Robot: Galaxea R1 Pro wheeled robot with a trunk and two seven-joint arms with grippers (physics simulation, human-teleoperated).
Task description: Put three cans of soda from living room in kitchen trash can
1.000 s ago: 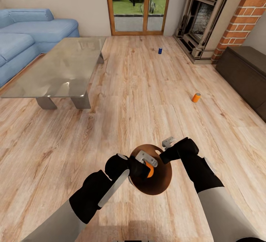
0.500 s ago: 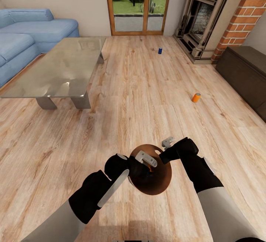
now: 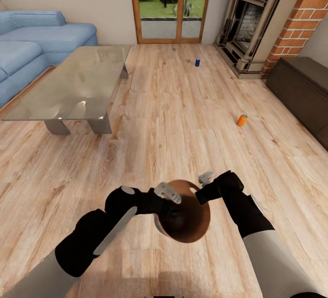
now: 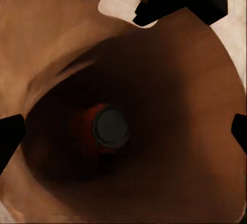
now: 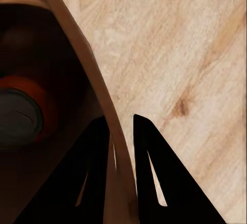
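- The trash can (image 3: 184, 225) is a small round bin, coppery-brown inside, and it is held up above the wood floor (image 3: 182, 120) just in front of the robot.
- From the left wrist camera you look straight down into the bin (image 4: 170, 80). It gets darker toward the bottom, and a slot-shaped hole is cut in the wall near the rim.
- One orange soda can (image 4: 105, 130) stands at the bottom of the bin. Its round grey top faces up.
- The right wrist camera shows that can (image 5: 20, 112) too, orange with a grey top, deep in the dark bin.
- The right gripper (image 5: 122, 152) pinches the thin rim of the bin (image 5: 77, 49), one dark finger inside the wall and one outside.
- In the head picture the right gripper (image 3: 204, 183) sits at the far right edge of the rim.
- The left gripper (image 3: 167, 193) is over the near left part of the bin's mouth. Its two fingertips stand far apart at the edges of the left wrist picture, with nothing between them.
- A second orange can (image 3: 241, 120) stands on the floor near the long dark cabinet (image 3: 303, 95).
- A dark blue can (image 3: 197, 62) stands on the floor farther away, near the brick fireplace (image 3: 255, 20) and the glass doors (image 3: 171, 6).
- The glass coffee table (image 3: 77, 84) and the blue sofa (image 3: 32, 47) are off to the left.
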